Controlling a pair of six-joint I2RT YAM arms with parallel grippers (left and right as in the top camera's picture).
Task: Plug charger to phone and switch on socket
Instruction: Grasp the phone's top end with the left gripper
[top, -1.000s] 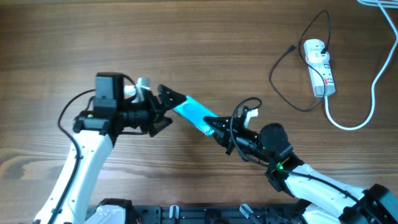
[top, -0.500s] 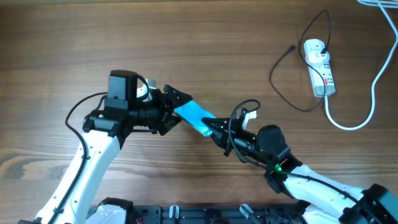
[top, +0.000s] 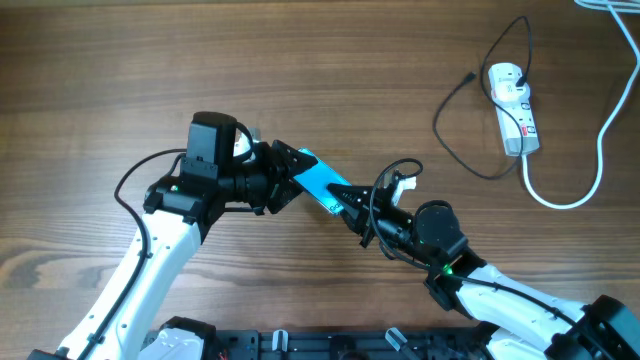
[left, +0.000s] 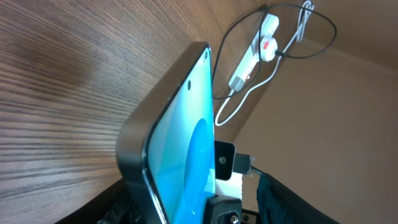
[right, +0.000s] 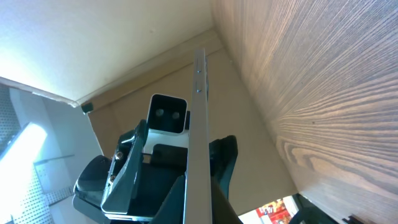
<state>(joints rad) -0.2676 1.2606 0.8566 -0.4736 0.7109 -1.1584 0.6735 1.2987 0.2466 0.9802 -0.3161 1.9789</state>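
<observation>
The phone (top: 320, 183), with its cyan screen, is held off the table at a slant between both arms. My right gripper (top: 346, 204) is shut on its lower right end; in the right wrist view the phone (right: 199, 106) stands edge-on between the jaws (right: 200, 190). My left gripper (top: 288, 172) is open, its fingers either side of the phone's upper left end. In the left wrist view the phone (left: 180, 137) stands between the fingers (left: 193, 202). The socket (top: 514, 108) lies far right. The charger (top: 441, 125) loops beside it, its plug tip lying loose on the table.
A thick white cord (top: 600, 150) runs from the socket toward the table's right edge. In the left wrist view the socket (left: 252, 59) and its cords lie beyond the phone. The left arm's wrist (right: 166, 115) faces the right wrist camera, close behind the phone.
My left arm has moved right, bringing its open fingers from just short of the phone to either side of its upper left end. The right gripper and phone have barely moved.
</observation>
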